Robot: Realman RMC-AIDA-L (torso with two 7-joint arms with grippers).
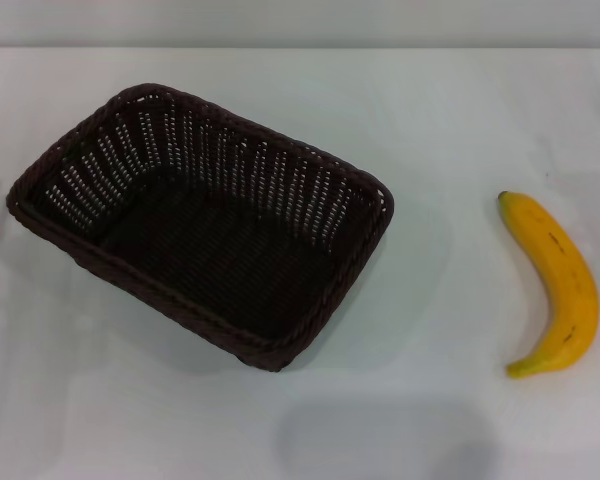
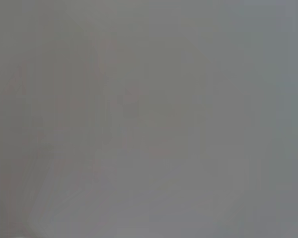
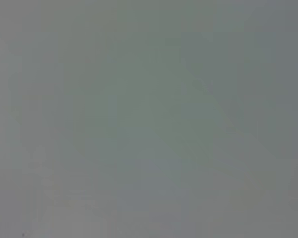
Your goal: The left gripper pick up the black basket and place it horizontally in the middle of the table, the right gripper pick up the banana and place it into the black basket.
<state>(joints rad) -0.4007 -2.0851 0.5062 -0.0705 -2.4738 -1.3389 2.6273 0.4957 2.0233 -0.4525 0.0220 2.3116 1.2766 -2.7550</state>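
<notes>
Nothing is started yet: black wicker basket point(image 1: 205, 225) is sitting skewed and empty, banana point(image 1: 557, 285) lying well right of it; neither gripper is showing.

You see a white table point(image 1: 430, 110) carrying two things. The basket point(image 1: 202, 225) sits on its left half, turned at an angle so its long sides run diagonally, open side up. The banana point(image 1: 557, 284) lies flat near the right edge, well apart from the basket, its curve bulging toward that edge.
</notes>
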